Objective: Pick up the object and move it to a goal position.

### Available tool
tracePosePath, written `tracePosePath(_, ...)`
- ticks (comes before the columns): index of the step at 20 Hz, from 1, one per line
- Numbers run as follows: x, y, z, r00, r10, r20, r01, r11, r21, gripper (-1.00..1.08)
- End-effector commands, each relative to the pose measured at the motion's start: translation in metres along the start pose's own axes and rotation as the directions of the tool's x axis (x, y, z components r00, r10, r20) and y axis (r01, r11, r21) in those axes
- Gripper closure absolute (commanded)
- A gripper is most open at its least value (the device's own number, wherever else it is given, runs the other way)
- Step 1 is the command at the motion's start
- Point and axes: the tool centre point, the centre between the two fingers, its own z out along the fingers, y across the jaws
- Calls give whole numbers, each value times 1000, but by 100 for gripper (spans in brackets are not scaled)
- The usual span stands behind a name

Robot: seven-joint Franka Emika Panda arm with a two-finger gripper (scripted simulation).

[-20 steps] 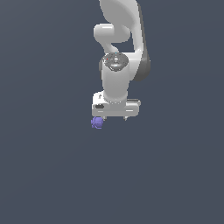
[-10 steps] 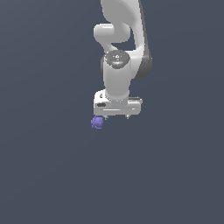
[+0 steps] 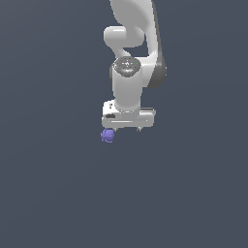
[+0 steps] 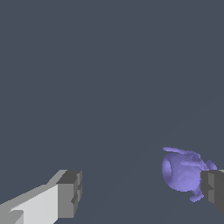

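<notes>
I hang my pincer (image 3: pixel 127 129) low over the flat grey floor (image 3: pixel 53 184), jaws spread wide and holding nothing. The object (image 3: pixel 107 135), a small violet lump, sits just left of centre in the exterior view, under the left corner of my hand. From the wrist, it (image 4: pixel 183 171) lies off to one side, partly hidden behind one fingertip (image 4: pixel 212 188), while the other fingertip (image 4: pixel 69 194) stands well apart. I judge I'm off-centre, probably mid-alignment; closing now might only nudge it, so I'd shift over first.
</notes>
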Motion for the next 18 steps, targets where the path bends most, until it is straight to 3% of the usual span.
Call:
tracePosePath(1, -3, 9, 6, 1000, 9, -1, -9, 1000, -1, -92)
tracePosePath(12, -38, 77, 53, 997, 79, -18, -79, 997, -17, -92)
tracePosePath(18, -55, 101, 69, 994, 106, -25, -106, 994, -24, -92)
